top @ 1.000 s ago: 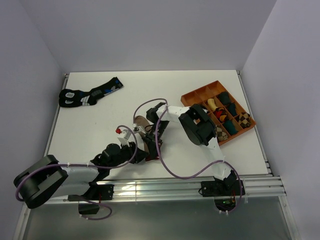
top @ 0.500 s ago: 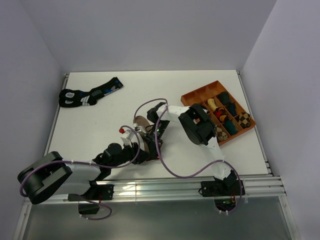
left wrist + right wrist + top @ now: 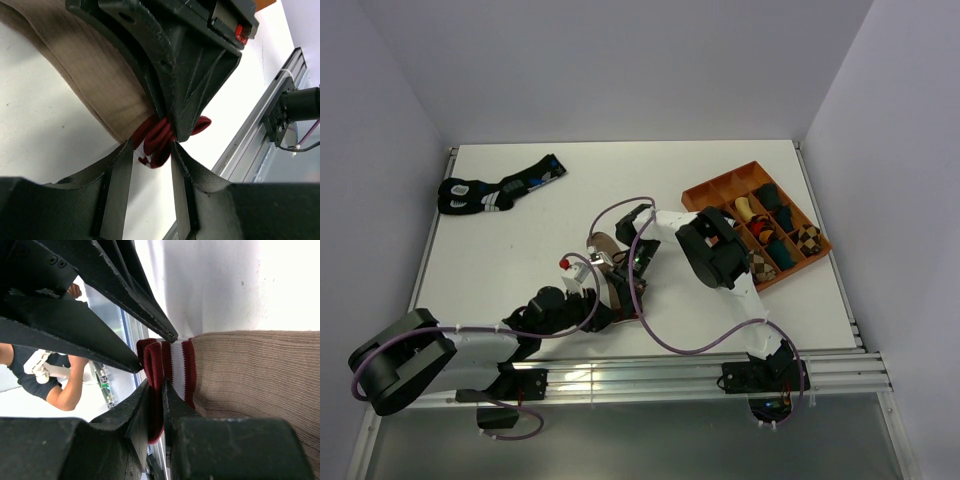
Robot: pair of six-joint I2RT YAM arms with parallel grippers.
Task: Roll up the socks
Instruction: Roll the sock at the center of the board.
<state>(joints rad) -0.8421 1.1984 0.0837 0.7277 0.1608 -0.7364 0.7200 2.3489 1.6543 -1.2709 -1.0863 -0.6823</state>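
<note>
The tan-brown sock (image 3: 604, 243) lies on the table between the two arms, its maroon-and-white striped cuff (image 3: 176, 362) towards the near edge. My right gripper (image 3: 156, 390) is shut on the folded maroon cuff edge; it also shows in the top view (image 3: 626, 270). My left gripper (image 3: 151, 147) is open, its fingertips on either side of the cuff's (image 3: 156, 146) maroon end, right below the right gripper's fingers (image 3: 185, 85). In the top view the left gripper (image 3: 603, 300) sits just left of the right one. The white sock with black stripes is out of view.
A pair of black socks with blue and white marks (image 3: 495, 190) lies at the back left. An orange compartment tray (image 3: 717, 186) with rolled bundles stands at the right. A purple cable (image 3: 615, 207) loops over the sock. A metal rail (image 3: 670, 365) runs along the near edge.
My left gripper has shifted slightly right and closer to the cuff. The right gripper keeps its hold on the cuff and has barely moved.
</note>
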